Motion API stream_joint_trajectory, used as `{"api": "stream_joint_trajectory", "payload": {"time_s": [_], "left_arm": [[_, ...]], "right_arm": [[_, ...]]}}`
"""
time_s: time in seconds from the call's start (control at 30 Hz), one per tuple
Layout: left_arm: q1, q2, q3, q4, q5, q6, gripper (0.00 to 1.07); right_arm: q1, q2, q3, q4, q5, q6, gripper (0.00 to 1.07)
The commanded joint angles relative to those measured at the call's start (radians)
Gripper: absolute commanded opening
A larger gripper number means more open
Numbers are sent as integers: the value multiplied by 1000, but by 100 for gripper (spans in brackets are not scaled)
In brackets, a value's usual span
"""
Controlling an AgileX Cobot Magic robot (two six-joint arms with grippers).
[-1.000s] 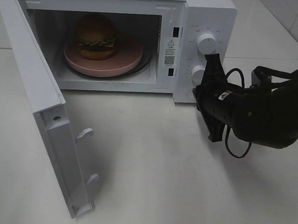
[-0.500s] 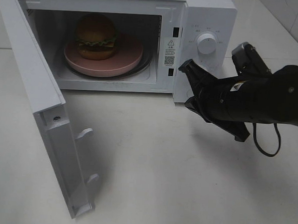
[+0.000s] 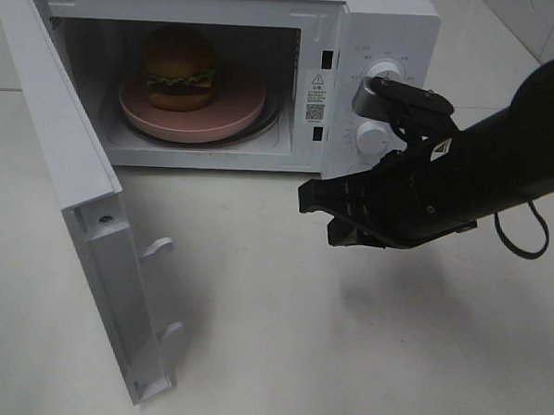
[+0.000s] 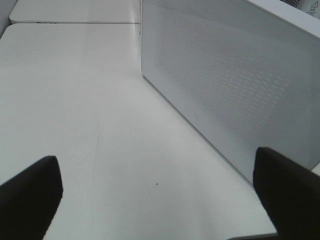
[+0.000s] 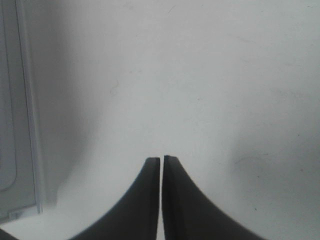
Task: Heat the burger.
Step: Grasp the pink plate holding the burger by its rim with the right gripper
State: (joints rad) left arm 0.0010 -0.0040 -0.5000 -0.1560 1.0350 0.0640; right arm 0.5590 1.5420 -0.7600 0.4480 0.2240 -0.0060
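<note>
Exterior high: burger sits on pink plate inside microwave, far left; door hangs open. Burger looks light, soft, layers likely to slide, so better to grip stiff plate rim. Right pincer together, empty, above bench. Left pincer spread wide, empty.

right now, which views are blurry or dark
Exterior high: sharp, but the burger sits in a dim microwave cavity. Left wrist: left hand only dark soft-edged blobs at the edges. Right wrist: shut right hand out of focus, table grey and soft.
</note>
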Motion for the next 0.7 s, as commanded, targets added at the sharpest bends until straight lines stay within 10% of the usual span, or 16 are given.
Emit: {"api": "stream_joint_trajectory", "payload": {"time_s": [0.03, 0.7], "left_arm": [[0, -23, 4, -1, -9, -2, 98], [0, -23, 4, -1, -9, -2, 98]], "right_arm": [[0, -8, -44, -99, 119, -30, 5], [0, -33, -233, -369, 472, -643, 12]]}}
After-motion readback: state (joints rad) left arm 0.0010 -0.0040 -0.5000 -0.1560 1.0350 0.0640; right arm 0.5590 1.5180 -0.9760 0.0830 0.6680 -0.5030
